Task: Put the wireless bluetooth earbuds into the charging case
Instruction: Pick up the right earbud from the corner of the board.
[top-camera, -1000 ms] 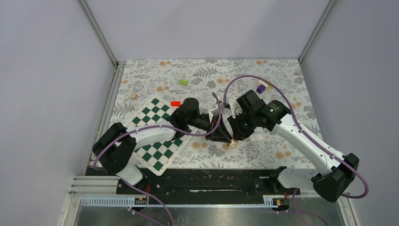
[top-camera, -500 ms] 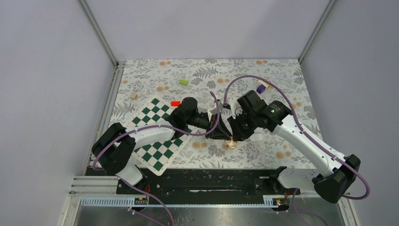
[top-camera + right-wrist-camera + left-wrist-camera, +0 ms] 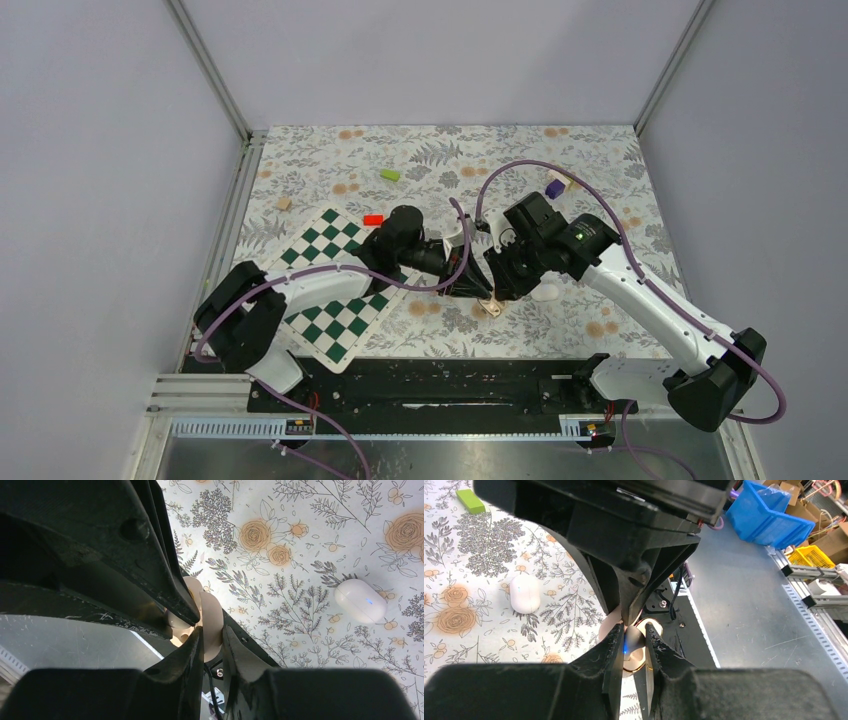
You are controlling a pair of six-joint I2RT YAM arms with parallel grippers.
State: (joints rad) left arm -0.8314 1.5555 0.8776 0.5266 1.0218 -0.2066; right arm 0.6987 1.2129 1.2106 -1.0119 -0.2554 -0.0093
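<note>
The charging case [image 3: 489,308] is held open well above the flowered cloth at mid-table. My right gripper [image 3: 211,632] is shut on its raised tan lid [image 3: 212,615]. Its gold-rimmed tan inside [image 3: 642,660] shows in the left wrist view. My left gripper [image 3: 634,630] is shut on a grey earbud [image 3: 634,639] with a blue light, holding it right over the open case. In the top view the two grippers, left [image 3: 478,290] and right [image 3: 497,292], meet tip to tip. Whether the earbud touches its socket is hidden by the fingers.
A white rounded pod [image 3: 545,292] with a small blue light lies on the cloth just right of the grippers. A chessboard [image 3: 335,290] lies under the left arm. Green [image 3: 390,174], red [image 3: 373,219], purple [image 3: 555,187] and tan [image 3: 285,203] blocks sit farther back.
The left arm has edged slightly to the right, bringing the earbud closer over the case. Both grips are unchanged.
</note>
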